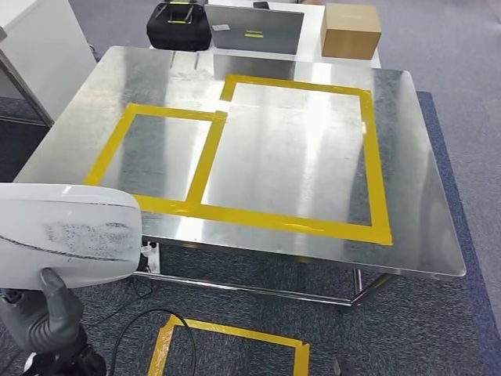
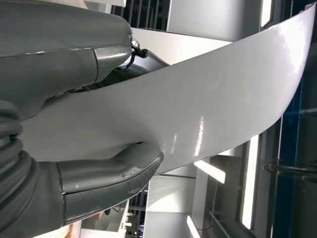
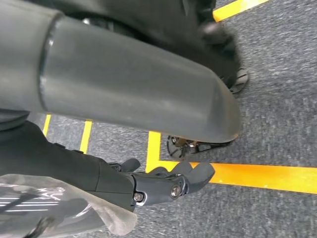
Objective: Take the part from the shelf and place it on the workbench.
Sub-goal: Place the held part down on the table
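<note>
Nearest to me, short of the table's front edge and off its left corner, the robot's left hand [image 1: 44, 317] grips the long white curved plastic panel [image 1: 68, 235], the part it has to set down; the wrist view shows the thick grey thumb [image 2: 112, 173] pressed on one face and the darker fingers [image 2: 147, 62] clamped on the other, so the panel is pinched near one end with most of its length hanging free. It sits above the grey carpet, not yet over the table. The right hand [image 3: 164, 183] hangs low over the carpet by a yellow tape line [image 3: 261, 177], fingers loosely curled in and holding nothing. Beyond lies the shiny galvanised steel table [image 1: 413, 196], marked with yellow tape rectangles [image 1: 203, 168]. Past its far edge sit a black carry case [image 1: 177, 25], a grey laptop [image 1: 254, 30] and a brown cardboard box [image 1: 350, 30]. I'd judge the risk lies in that one-ended grip: the smooth, glossy panel could swivel or slip as the arm swings forward, and its free end might strike the table's front edge if carried too low, jarring it loose.
</note>
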`<control>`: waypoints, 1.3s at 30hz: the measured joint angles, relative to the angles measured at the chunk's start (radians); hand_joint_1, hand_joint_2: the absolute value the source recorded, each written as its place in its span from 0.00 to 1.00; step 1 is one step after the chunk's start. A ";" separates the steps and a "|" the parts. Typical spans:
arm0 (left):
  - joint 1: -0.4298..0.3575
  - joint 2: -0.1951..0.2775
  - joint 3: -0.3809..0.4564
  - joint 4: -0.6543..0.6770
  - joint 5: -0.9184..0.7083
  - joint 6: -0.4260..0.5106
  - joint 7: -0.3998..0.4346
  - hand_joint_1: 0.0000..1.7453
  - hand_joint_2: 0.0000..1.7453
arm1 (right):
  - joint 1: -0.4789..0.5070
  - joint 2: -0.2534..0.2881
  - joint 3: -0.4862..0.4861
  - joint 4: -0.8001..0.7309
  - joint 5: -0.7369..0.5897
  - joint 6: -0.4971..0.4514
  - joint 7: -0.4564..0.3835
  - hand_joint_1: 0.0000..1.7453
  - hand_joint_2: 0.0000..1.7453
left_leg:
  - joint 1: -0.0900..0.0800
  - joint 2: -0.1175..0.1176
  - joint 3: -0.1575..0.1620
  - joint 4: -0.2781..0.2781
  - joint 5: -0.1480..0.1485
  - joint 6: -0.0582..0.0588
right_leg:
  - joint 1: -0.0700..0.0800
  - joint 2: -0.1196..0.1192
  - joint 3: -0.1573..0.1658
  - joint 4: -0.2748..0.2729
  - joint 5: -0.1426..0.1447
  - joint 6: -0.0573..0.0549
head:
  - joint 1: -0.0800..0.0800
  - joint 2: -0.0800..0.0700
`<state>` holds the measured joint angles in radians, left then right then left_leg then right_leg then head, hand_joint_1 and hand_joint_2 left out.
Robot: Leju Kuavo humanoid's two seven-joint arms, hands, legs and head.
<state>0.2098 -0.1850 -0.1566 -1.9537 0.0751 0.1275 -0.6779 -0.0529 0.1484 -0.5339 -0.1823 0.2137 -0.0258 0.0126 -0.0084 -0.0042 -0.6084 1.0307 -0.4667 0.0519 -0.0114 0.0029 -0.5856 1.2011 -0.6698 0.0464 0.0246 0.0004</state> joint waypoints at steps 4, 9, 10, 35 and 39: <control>0.001 0.011 -0.004 0.010 -0.047 0.070 0.000 1.00 1.00 | 0.005 -0.001 -0.004 0.000 0.001 0.002 0.000 0.00 0.00 | 0.000 -0.006 0.036 0.000 -0.031 -0.001 | -0.001 0.000 -0.083 0.023 0.094 0.006 | 0.000 0.000; -0.001 0.021 -0.010 0.018 -0.059 0.087 0.000 1.00 1.00 | 0.001 -0.002 -0.005 0.000 0.003 0.005 0.000 0.00 0.00 | -0.003 -0.007 0.058 0.004 -0.057 -0.022 | 0.006 0.001 -0.007 -0.155 0.170 -0.014 | -0.003 0.000; -0.001 0.023 -0.010 0.019 -0.067 0.096 0.000 1.00 1.00 | 0.001 -0.002 -0.006 0.000 0.003 0.005 0.000 0.00 0.00 | -0.003 -0.007 0.058 0.003 -0.058 -0.026 | 0.005 0.001 -0.005 -0.162 0.166 -0.021 | -0.003 0.000; -0.285 0.358 0.251 0.505 -1.452 0.562 0.408 1.00 1.00 | 0.000 0.001 -0.028 0.000 0.029 0.019 0.019 0.00 0.00 | 0.015 0.002 0.035 -0.007 -0.023 -0.024 | -0.001 -0.004 -0.085 0.018 0.105 -0.009 | -0.004 0.000; -0.343 0.412 0.276 0.583 -1.506 0.565 0.478 1.00 1.00 | -0.007 0.004 -0.028 0.000 0.031 0.018 0.018 0.00 0.00 | 0.011 -0.001 0.033 -0.003 -0.026 -0.040 | 0.006 -0.001 0.007 -0.170 0.165 -0.024 | -0.004 0.000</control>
<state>-0.1331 0.2272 0.1190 -1.3709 -1.4309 0.6925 -0.1997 -0.0599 0.1520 -0.5620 -0.1823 0.2448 -0.0078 0.0307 0.0029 -0.0056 -0.5758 1.0277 -0.4926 0.0115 -0.0058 0.0021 -0.5790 1.0313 -0.5045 0.0220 0.0204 0.0004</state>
